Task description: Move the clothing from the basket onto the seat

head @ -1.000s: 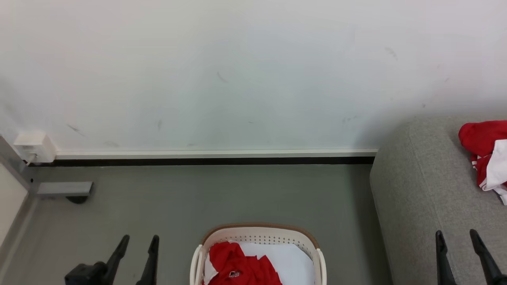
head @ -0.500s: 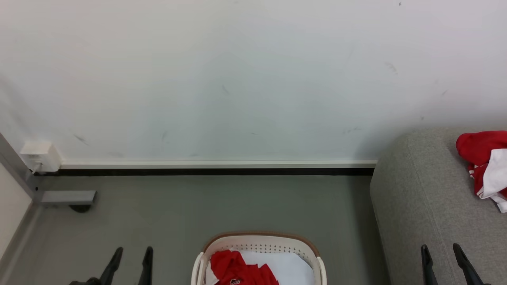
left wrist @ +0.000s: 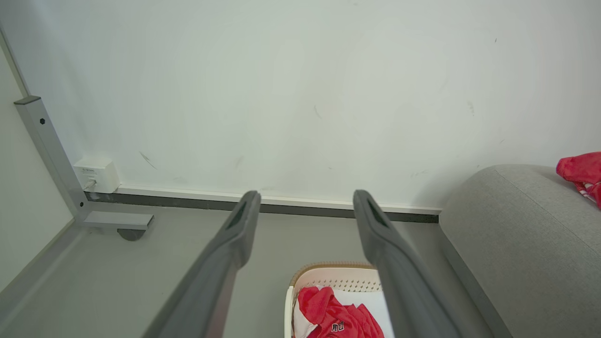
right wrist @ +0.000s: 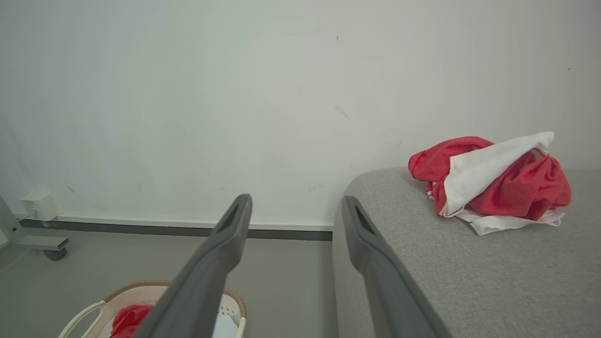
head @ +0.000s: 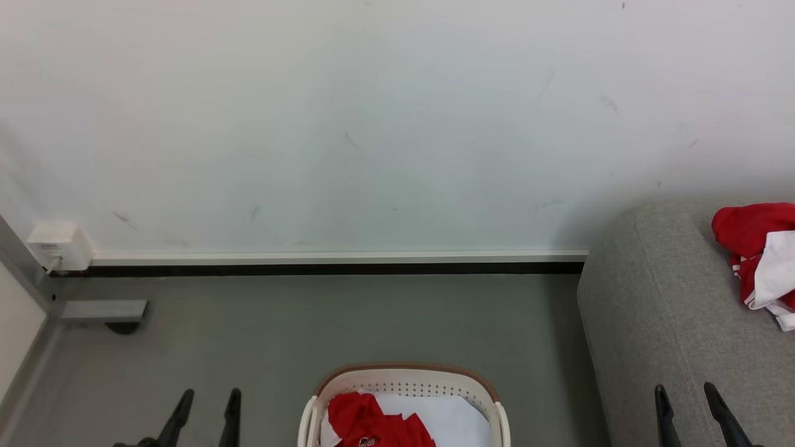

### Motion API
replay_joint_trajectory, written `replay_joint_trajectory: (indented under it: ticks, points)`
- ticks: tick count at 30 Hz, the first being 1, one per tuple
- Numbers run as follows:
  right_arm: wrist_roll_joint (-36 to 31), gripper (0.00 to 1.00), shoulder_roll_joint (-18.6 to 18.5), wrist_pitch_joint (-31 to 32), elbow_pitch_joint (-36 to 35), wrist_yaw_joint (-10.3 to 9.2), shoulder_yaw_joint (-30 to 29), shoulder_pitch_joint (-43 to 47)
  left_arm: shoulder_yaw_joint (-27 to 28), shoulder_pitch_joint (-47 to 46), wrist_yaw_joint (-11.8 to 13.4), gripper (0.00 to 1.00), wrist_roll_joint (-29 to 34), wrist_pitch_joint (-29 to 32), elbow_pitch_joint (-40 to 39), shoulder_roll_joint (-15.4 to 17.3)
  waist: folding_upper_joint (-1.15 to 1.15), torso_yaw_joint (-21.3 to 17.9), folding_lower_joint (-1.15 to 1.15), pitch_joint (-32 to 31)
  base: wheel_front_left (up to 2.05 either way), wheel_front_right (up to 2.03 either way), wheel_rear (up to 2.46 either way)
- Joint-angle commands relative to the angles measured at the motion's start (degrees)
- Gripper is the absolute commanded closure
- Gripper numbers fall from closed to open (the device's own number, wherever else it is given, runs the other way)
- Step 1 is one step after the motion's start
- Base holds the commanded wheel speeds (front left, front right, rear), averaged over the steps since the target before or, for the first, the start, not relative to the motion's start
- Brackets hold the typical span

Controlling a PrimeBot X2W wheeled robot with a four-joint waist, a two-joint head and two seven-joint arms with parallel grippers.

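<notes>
The cream basket (head: 407,380) with its brown rim stands on the floor at the bottom centre, and red clothing (head: 366,422) lies inside on a white sheet. A second red and white bundle of clothing (head: 759,254) rests on the grey seat (head: 658,323) at the right. My left gripper (head: 208,397) hangs open left of the basket, apart from it and empty. My right gripper (head: 683,392) stands open over the seat's front left part, also empty. The left wrist view has the basket (left wrist: 335,277) between its fingers; the right wrist view has the bundle (right wrist: 493,185) on the seat (right wrist: 469,272).
A white wall with a dark skirting strip (head: 323,269) runs behind the grey floor. A white socket box (head: 59,246) and a grey metal frame foot with a castor (head: 102,310) sit at the far left.
The head view has tilted up, so the basket, seat and both grippers sit lower in the picture. Both grippers stay open and the clothing lies as before.
</notes>
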Motion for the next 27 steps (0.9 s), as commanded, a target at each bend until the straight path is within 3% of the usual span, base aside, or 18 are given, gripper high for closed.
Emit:
replay_joint_trajectory:
  ticks: [1, 9, 13, 20, 27]
  points:
    - [0.3, 0.0, 0.0, -0.2, 0.1, -0.13, 0.0, -0.7, 0.3, -0.2, -0.4, 0.0, 0.8, 0.0, 0.0, -0.2, -0.01, -0.1, 0.0, 0.1, 0.0, 0.0, 0.0]
    - [0.3, 0.0, 0.0, -0.2, -0.9, -0.13, 0.3, -1.3, -1.1, -1.6, -0.9, 0.0, 2.3, 0.0, 0.6, -0.7, -0.01, -0.9, 0.0, 1.4, 0.0, 0.0, 0.0]
    - [-0.2, 0.0, 0.0, -0.2, -2.0, -0.13, 0.4, -2.8, -4.6, -4.9, -1.3, 0.0, 2.5, 0.3, 3.3, -0.7, -0.01, -2.0, 0.0, 3.7, 0.0, 0.0, 0.0]
    - [-1.3, 0.0, 0.0, -0.1, -5.1, -0.13, 0.7, -7.7, -11.9, -15.1, -1.4, 0.0, 3.2, 7.8, 11.2, -2.1, -0.01, -5.4, 0.0, 11.2, 0.0, 0.0, 0.0]
    - [-1.8, 0.0, 0.0, -0.1, -8.7, -0.13, 1.1, -13.4, -15.6, -24.0, -1.3, 0.0, 1.4, 17.1, 22.3, -3.4, -0.01, -9.8, 0.0, 19.1, 0.0, 0.0, 0.0]
